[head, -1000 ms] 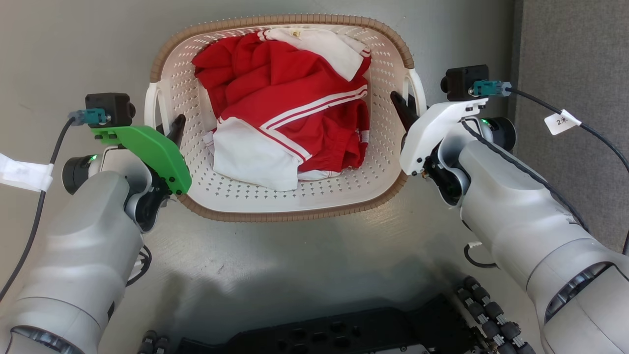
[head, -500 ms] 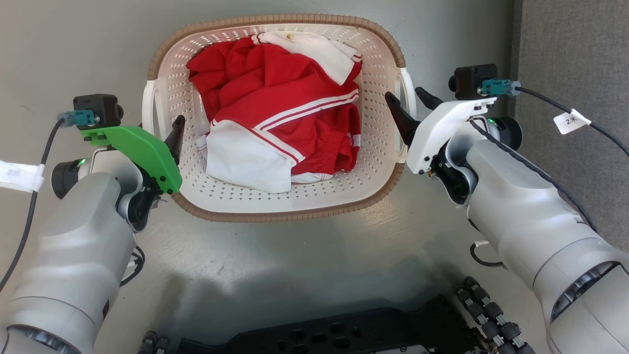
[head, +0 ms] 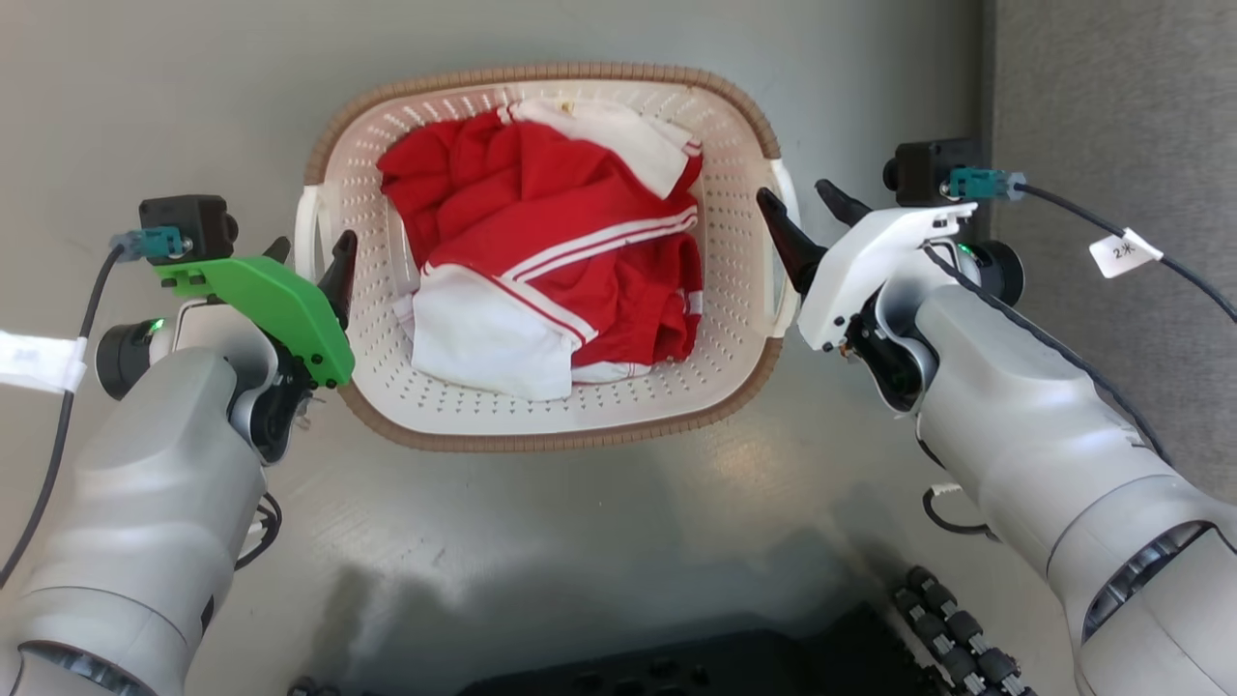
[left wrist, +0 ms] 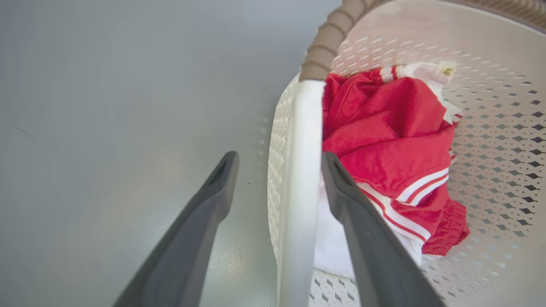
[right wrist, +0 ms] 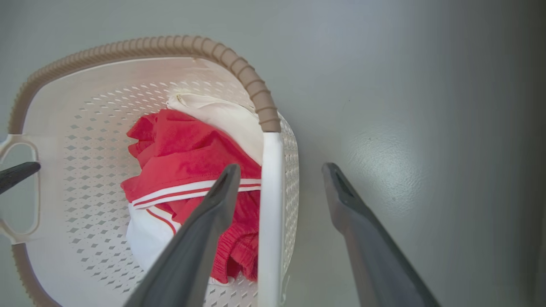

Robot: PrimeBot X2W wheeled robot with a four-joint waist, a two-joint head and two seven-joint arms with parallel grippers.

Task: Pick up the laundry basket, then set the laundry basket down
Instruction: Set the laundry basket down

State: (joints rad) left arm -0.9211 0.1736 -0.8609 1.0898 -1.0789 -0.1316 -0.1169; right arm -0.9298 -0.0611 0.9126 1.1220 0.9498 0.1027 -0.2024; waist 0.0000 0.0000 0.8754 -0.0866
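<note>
Both grippers have opened since a second ago. Between them, the small cream-white perforated plastic laundry basket (head: pixel 541 73) with its brown woven-look rim sits on the grey floor (head: pixel 580 522), holding red-and-white clothing (head: pixel 560 242). The left gripper (head: pixel 314 244), spread wide, straddles the left white handle (left wrist: pixel 300 170). The right gripper (head: pixel 792 191), equally wide, straddles the right white handle (right wrist: pixel 271 192).
</note>
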